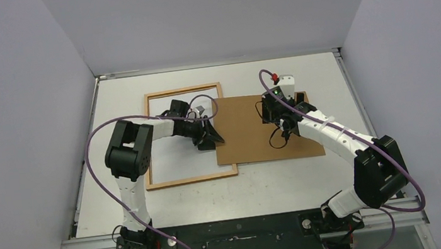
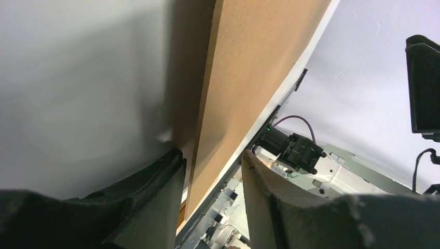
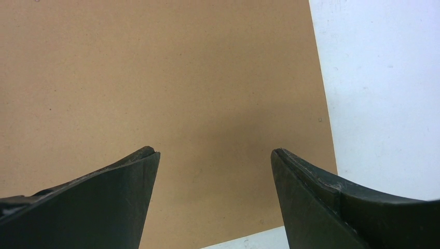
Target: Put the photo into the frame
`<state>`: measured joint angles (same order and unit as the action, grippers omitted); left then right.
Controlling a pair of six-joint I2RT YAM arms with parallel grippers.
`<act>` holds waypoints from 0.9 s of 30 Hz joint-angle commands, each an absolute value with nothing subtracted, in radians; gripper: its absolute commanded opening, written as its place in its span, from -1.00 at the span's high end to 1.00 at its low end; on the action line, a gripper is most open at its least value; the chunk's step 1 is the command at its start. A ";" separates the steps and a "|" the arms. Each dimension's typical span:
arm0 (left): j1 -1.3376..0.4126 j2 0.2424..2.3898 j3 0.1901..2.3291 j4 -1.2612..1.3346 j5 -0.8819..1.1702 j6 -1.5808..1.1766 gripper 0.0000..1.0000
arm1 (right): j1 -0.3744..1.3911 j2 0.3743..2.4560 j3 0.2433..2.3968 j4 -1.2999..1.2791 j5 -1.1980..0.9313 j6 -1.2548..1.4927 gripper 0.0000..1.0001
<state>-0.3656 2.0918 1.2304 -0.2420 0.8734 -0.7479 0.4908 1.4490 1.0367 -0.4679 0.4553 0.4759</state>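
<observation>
- the left gripper point(image 1: 210, 140) sat at the right rail of the frame point(image 1: 193, 179), where the brown backing panel point(image 1: 257, 129) overlapped it. its fingers point(image 2: 155, 192) stood part-way apart with the panel's edge in the gap. whether they pinched anything could not be told.
- the right gripper point(image 3: 214, 155) hovered over the panel, jaws wide, nothing between them.
- the photo could not be picked out for sure. the pale area point(image 1: 178, 158) inside the frame, beside the left gripper on the side away from the panel, might have been its white back (or just bare table).
- a print that large would likely be light, floppy and easy to crease. it seemed best taken by a shallow pinch on one edge near a corner, then slid flat rather than hung from one point.
</observation>
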 commanded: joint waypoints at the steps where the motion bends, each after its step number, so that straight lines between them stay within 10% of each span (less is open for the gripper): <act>1: -0.365 2.118 1.191 -0.072 0.911 -0.807 0.16 | 0.501 1.412 1.033 -0.420 0.461 0.460 -0.62; 15: -0.326 2.046 1.226 -0.116 0.946 -0.795 0.99 | 0.513 1.380 1.028 -0.403 0.438 0.446 -0.62; 27: -0.295 1.908 1.437 -0.357 0.945 -0.829 1.00 | 0.525 1.226 0.900 -0.125 -0.001 0.144 -0.59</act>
<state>-0.3187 2.0113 1.3228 -0.2691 0.9455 -0.8021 0.5087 1.3228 0.9604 -0.3107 0.2302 0.3054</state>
